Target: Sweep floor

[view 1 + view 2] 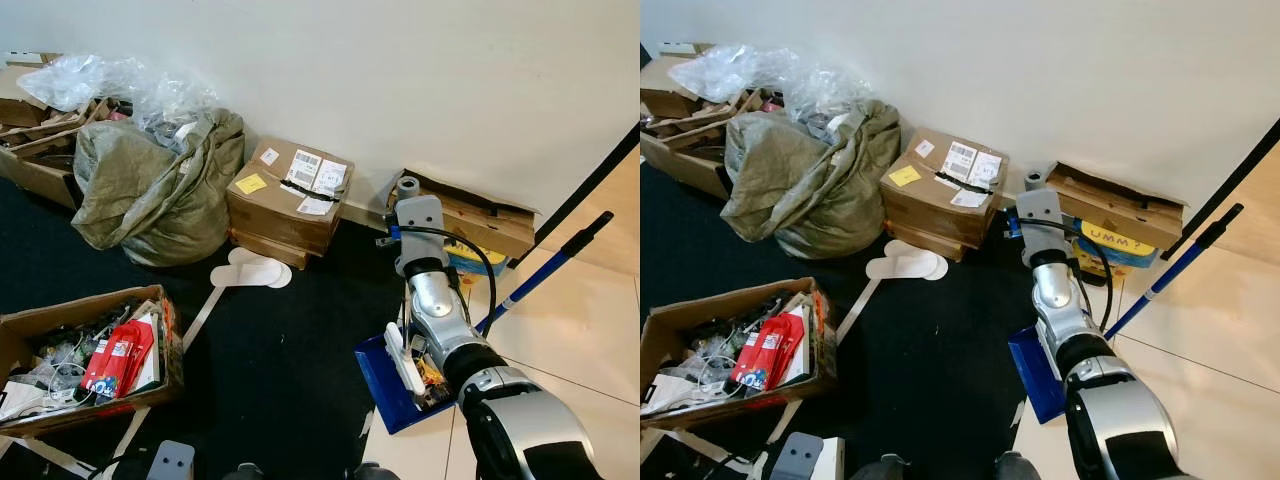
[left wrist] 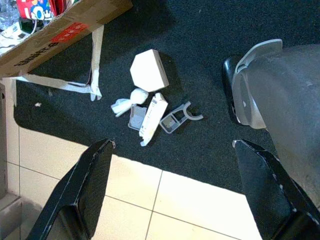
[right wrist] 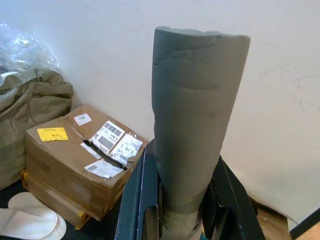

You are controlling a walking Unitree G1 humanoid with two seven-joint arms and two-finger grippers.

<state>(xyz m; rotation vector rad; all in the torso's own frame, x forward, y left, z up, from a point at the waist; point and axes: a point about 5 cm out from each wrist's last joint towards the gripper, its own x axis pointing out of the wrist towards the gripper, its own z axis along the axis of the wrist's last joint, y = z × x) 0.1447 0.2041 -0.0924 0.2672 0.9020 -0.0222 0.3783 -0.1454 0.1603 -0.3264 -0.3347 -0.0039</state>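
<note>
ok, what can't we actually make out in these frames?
- Dustpan: left eye view, the right arm covers part of it, so its contents are partly unclear.
- Broom: right eye view, its head is hidden behind the arm.
- Handle: right wrist view, cut off below between the right gripper fingers.
- Small litter: left wrist view, too small to identify.

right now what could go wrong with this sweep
1. The blue dustpan already holds debris; tilting it could spill it back onto the black carpet.
2. The right gripper clamps the grey handle near its top end, so it may swing.
3. The small litter pile beside the cardboard box could scatter underneath.
</note>
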